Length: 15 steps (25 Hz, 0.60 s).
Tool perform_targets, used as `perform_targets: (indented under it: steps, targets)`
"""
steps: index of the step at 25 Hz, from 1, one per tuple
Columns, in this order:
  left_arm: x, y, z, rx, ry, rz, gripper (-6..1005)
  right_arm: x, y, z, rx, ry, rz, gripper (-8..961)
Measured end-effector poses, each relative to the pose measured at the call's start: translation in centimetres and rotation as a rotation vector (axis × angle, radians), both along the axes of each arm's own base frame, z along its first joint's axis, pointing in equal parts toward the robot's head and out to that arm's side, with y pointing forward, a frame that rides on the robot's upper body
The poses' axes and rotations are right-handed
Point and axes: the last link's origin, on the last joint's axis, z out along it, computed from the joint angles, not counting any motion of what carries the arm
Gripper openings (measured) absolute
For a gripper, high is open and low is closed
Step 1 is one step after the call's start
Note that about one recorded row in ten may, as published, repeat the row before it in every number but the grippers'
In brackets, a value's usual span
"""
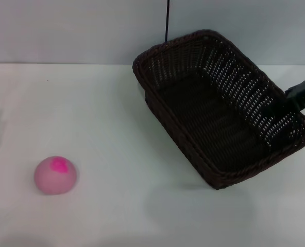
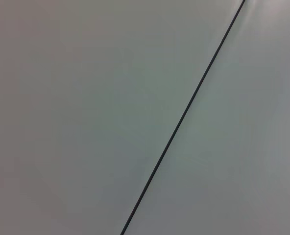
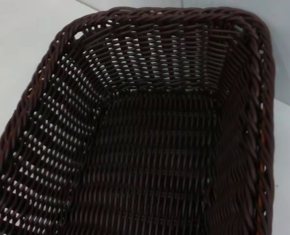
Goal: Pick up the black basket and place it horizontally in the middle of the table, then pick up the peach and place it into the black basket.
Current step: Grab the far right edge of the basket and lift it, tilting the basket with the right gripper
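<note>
The black basket (image 1: 214,118) lies diagonally at the right of the white table (image 1: 116,128), its open top facing up and its inside empty. My right gripper (image 1: 289,103) comes in from the right edge and is open around the basket's right rim, one finger reaching inside. The right wrist view looks straight into the basket (image 3: 155,147). A shadow shows under the basket's near corner. The peach (image 1: 55,175), pale pink with a magenta patch, rests on the table at the front left, far from the basket. My left gripper is out of view.
A thin black cable (image 1: 167,20) hangs down the grey back wall behind the basket. It also crosses the left wrist view (image 2: 184,112), which shows only plain grey surface. The table's back edge meets the wall.
</note>
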Motion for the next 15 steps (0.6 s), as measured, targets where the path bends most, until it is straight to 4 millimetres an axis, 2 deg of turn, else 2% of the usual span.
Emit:
perform_targets:
  steps: [10,12,15]
  targets:
    - [-0.05,0.0,0.01,0.0,0.0,0.003,783,-0.01,-0.15,0.05,-0.01,0.008,-0.003,393]
    - [-0.07,0.0,0.02,0.0,0.0,0.004,783,-0.03,-0.21,0.1,-0.01,0.017,-0.005,228]
    - [-0.09,-0.05,0.01,0.0,-0.001,0.005,782,-0.09,-0.4,0.48,-0.002,0.061,-0.011,228]
